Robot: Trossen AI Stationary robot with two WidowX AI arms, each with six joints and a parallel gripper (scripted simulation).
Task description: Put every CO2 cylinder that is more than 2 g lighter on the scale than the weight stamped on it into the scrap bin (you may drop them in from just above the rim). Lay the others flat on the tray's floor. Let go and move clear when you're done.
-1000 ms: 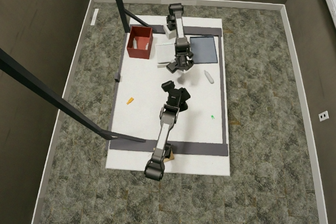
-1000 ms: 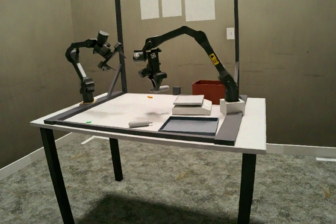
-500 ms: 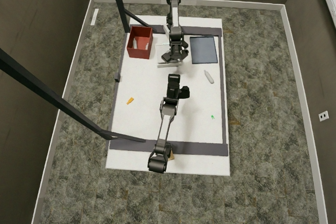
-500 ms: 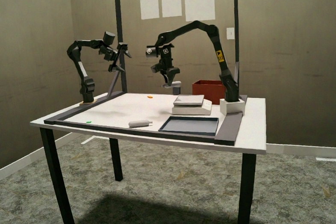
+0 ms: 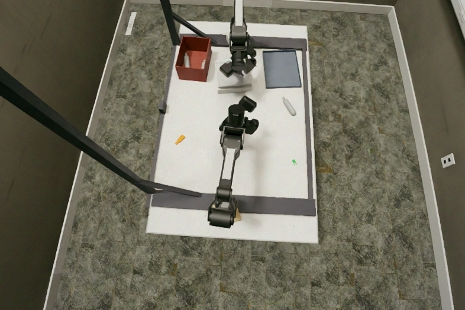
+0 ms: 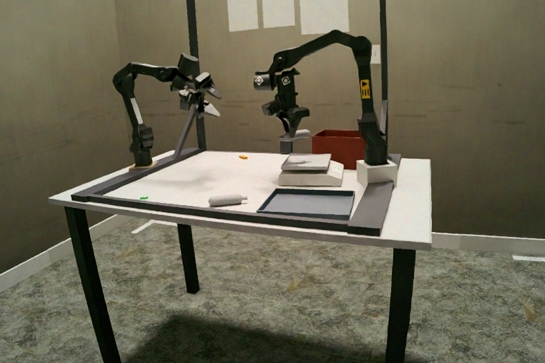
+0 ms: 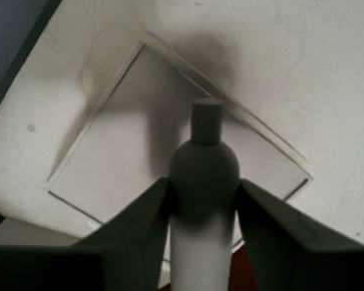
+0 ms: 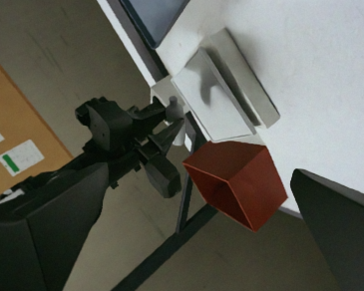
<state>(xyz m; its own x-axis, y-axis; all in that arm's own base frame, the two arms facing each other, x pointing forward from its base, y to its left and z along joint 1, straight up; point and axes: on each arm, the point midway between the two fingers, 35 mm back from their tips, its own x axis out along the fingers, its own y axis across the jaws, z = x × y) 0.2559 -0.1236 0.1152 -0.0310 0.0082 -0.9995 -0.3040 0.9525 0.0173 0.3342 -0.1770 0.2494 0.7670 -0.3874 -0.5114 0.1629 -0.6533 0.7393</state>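
My left gripper [image 6: 292, 134] [image 7: 202, 187] is shut on a grey cylinder [image 6: 304, 133] [image 7: 205, 162] [image 8: 174, 109], holding it level above the scale [image 5: 233, 81] [image 6: 310, 179] [image 7: 119, 143] [image 8: 211, 105]. The scale's pan holds only shadow, and no reading is legible. My right gripper [image 6: 218, 104] [image 8: 199, 173] is open and empty, high over the table. Another cylinder [image 5: 288, 106] [image 6: 226, 200] lies on the table beside the blue-grey tray [image 5: 281, 70] [image 6: 308, 204], which is empty. The red scrap bin [image 5: 192, 74] [image 6: 336, 148] [image 8: 261, 182] holds two cylinders [image 5: 187, 60] [image 5: 203, 64].
An orange piece [image 5: 180, 139] [image 6: 243, 156] and a small green piece [image 5: 294, 161] [image 6: 143, 197] lie on the table. Dark frame rails [image 5: 277, 204] border the table, and upright posts [image 6: 192, 20] stand at its edge. The two arms face each other near the scale.
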